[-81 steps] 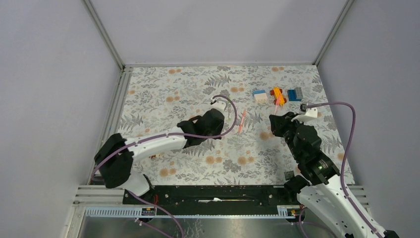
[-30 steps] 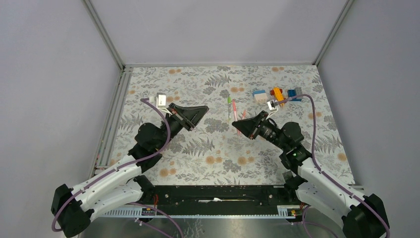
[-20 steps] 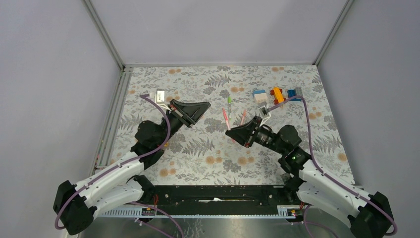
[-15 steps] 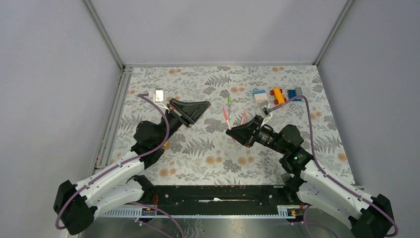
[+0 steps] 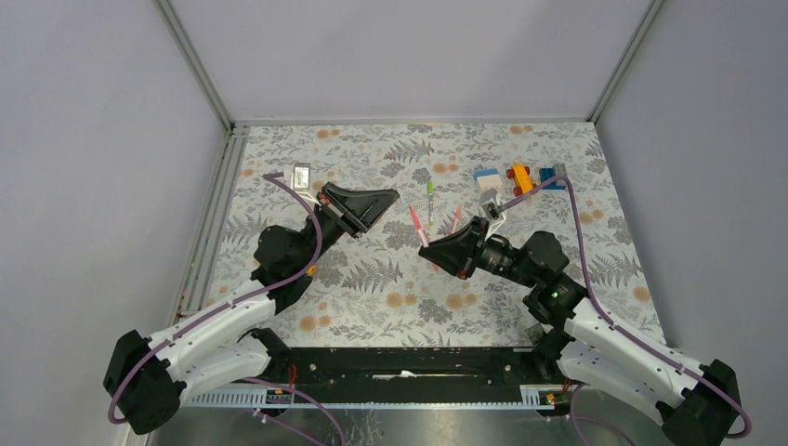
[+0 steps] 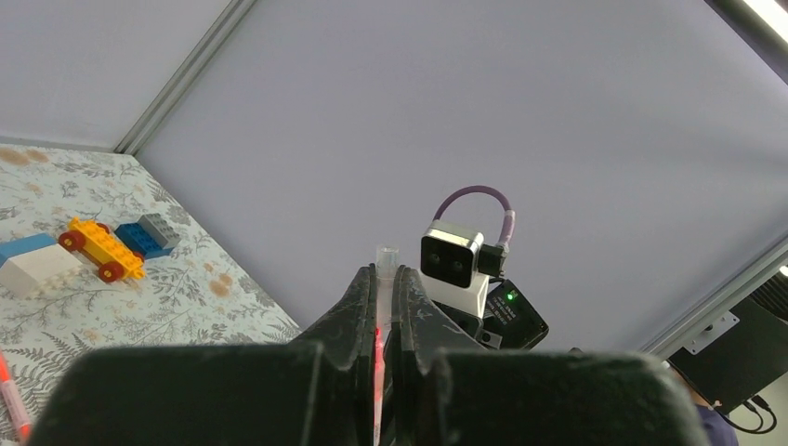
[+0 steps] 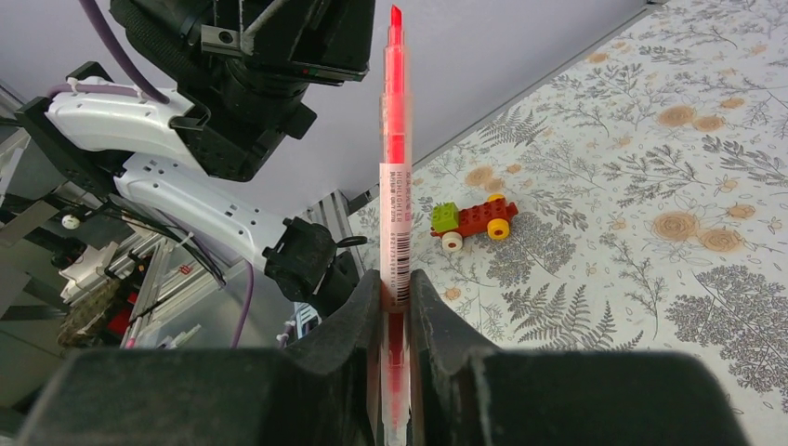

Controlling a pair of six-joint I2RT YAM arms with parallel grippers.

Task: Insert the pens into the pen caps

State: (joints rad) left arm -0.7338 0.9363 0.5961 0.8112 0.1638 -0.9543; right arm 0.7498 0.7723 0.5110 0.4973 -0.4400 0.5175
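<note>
Pink-red pen (image 7: 394,139) is clamped in the right gripper (image 7: 395,283), whose jaws are narrowed onto the lower barrel. Most of the barrel, bearing a barcode label, projects past the fingertips with the red tip foremost.

Left gripper (image 6: 381,279) is pinched tight on 1 pen cap (image 6: 384,258), a pale translucent tube whose open end stands just above the fingertips.

Both grippers are raised above the floral table (image 5: 372,307) and face each other. The pink-red pen's tip lies near the left fingertips, with a small gap visible from above.

On the table, between the grippers and the far edge, lie a green-ended pen (image 5: 429,190) and a second pink pen (image 5: 455,219), near each other but apart.

Far right: 3 toys in a row, namely a white-blue block (image 5: 487,179), a yellow-red block (image 5: 520,178) and a blue-grey block (image 5: 552,177). A green-red toy car (image 7: 469,218) sits near the left arm.
</note>
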